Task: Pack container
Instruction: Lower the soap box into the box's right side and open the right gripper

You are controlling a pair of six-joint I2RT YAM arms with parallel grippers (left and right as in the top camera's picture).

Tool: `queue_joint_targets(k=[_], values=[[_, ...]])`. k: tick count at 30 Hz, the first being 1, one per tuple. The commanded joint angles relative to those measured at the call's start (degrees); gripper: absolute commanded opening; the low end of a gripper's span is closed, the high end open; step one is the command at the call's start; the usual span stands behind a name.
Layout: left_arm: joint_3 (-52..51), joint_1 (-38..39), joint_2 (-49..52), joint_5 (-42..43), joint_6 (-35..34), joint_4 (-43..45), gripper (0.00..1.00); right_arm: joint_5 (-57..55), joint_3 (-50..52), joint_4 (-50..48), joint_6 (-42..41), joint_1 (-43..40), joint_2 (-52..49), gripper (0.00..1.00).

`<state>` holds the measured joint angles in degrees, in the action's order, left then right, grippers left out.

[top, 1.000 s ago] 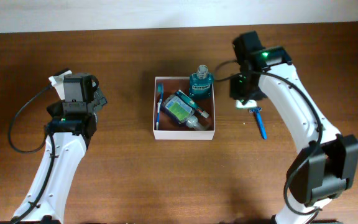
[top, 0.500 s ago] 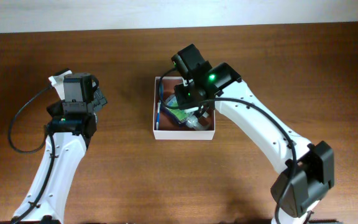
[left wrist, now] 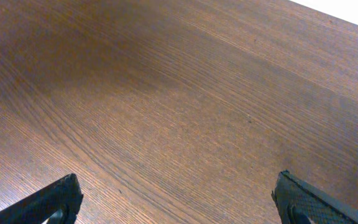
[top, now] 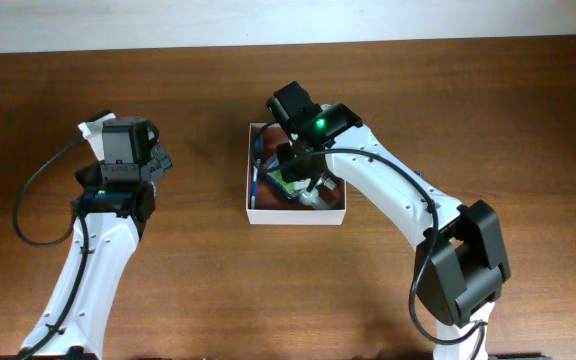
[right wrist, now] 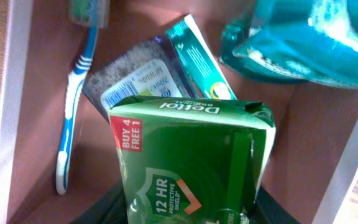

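Right arm (top: 388,190) in a leftward reach, wrist low over the container (top: 298,217).

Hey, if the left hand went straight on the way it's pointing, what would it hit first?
The bare wooden table. The left hand is open, and its wrist view shows only wood ahead; how far off it is, I can't tell.

The box (top: 288,217) sits on the table (top: 268,300) just above centre frame overhead, the right arm (top: 388,188) reaching over it from lower right, the left arm (top: 93,260) well apart at left. Inside, a toothbrush (right wrist: 73,106) lies along the left wall, a soap pack (right wrist: 191,168) at centre, a packet (right wrist: 148,74) above it, a bottle (right wrist: 303,37) upper right
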<state>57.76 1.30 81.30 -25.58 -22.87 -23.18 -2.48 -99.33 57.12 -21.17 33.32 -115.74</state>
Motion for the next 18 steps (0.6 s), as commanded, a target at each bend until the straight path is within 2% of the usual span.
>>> queue_joint_targets(k=[1,2,4,5,10,18], values=[[0.2,-0.2,-0.9,-0.8,0.7,-0.1,0.99,-0.9,-1.0,2.0,0.5,0.3,1.4,0.49],[0.2,-0.2,-0.9,-0.8,0.7,-0.1,1.0,-0.9,-1.0,2.7,1.5,0.3,2.2,0.54],[0.2,-0.2,-0.9,-0.8,0.7,-0.1,0.99,-0.9,-1.0,3.2,1.4,0.4,3.5,0.76],[0.2,-0.2,-0.9,-0.8,0.7,-0.1,0.99,-0.9,-1.0,3.2,1.4,0.4,3.8,0.83],[0.2,-0.2,-0.9,-0.8,0.7,-0.1,0.99,-4.6,-1.0,5.2,1.4,-0.6,5.5,0.83],[0.2,-0.2,-0.9,-0.8,0.7,-0.1,0.99,-12.4,-0.9,16.3,1.2,-8.3,8.2,0.83]])
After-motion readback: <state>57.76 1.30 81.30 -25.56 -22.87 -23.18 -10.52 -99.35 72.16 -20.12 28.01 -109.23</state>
